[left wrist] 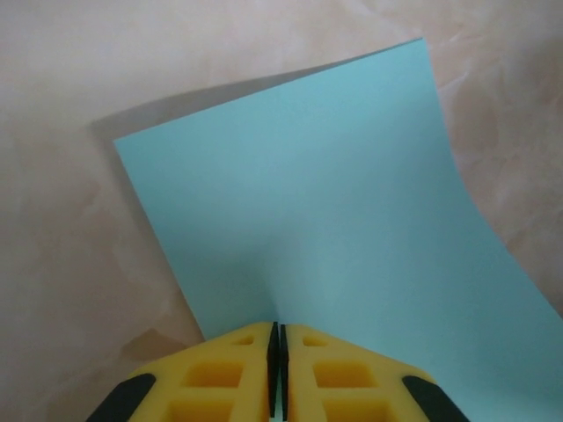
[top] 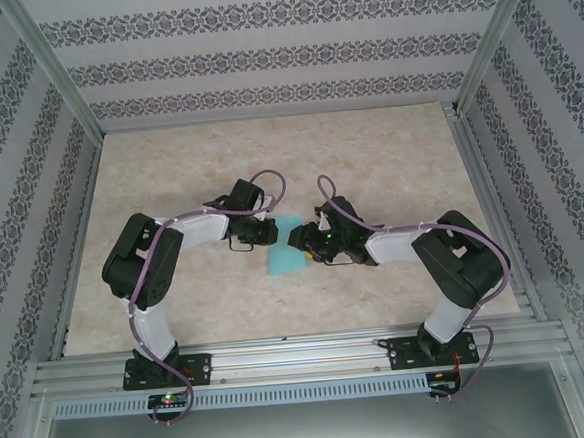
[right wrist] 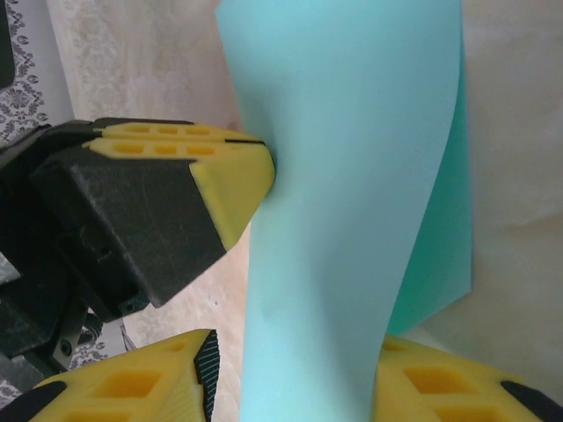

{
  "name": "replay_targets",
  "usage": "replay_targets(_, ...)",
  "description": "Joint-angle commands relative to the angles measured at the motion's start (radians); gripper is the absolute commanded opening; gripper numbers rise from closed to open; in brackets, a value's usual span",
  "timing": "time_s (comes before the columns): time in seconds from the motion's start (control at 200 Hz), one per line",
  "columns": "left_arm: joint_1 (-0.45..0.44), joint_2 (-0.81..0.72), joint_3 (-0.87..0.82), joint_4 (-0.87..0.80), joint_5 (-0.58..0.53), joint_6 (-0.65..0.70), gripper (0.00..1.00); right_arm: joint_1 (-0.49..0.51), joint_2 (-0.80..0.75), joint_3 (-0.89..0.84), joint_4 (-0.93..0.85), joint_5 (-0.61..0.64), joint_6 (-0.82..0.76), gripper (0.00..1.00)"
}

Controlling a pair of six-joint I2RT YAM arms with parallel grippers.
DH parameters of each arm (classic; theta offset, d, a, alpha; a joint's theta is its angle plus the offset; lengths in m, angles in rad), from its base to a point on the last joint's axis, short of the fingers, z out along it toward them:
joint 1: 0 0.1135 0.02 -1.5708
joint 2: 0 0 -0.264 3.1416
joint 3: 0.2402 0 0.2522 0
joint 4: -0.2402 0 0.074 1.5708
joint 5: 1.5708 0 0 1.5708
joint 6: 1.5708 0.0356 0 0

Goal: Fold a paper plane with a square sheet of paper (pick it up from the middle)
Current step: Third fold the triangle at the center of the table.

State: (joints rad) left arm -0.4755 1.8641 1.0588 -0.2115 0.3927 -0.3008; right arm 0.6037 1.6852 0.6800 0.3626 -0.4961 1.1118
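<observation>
Turquoise and thin, the square sheet of paper sits near the middle of the table, between your two grippers and a little nearer the arm bases than the far wall. It is not lying flat. In the left wrist view the sheet bows upward, its right edge curves, and it casts a grey shadow on the marbled surface along its far edge. In the right wrist view the sheet stands as a tall curved band, with a darker layer of it showing behind on the right.

Your left gripper comes in from the left and is clenched on the sheet's edge. From its own camera the two yellow fingers are pressed together with only a hairline between them, and the paper runs into that seam at the gripper. The right wrist camera shows the same pinch from the side, where the left gripper bites the left edge of the band.

Your right gripper reaches in from the right, its tip just beside the sheet. Its fingers stand well apart, one on each side of the band, so the gripper straddles the paper without squeezing it.

Patterned walls enclose the table on three sides, and a metal rail carries both bases at the near edge.
</observation>
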Motion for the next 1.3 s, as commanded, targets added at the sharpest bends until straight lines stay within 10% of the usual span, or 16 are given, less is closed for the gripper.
replay_targets(0.0, 0.014, -0.036, -0.040, -0.062, 0.011, -0.008, 0.18, -0.018, 0.026, 0.037, -0.055, -0.017, -0.046, 0.41)
replay_targets(0.52, -0.042, -0.335, -0.144, -0.068, 0.096, 0.025, 0.41, -0.033, 0.068, 0.105, -0.165, -0.071, -0.151, 0.15)
replay_targets(0.964, -0.499, -0.380, -0.185, -0.097, -0.479, 0.099, 0.56, -0.042, 0.081, 0.123, -0.191, -0.104, -0.148, 0.13)
replay_targets(1.294, -0.654, -0.196, -0.108, -0.095, -0.734, 0.087, 0.62, -0.047, 0.090, 0.125, -0.179, -0.116, -0.133, 0.13)
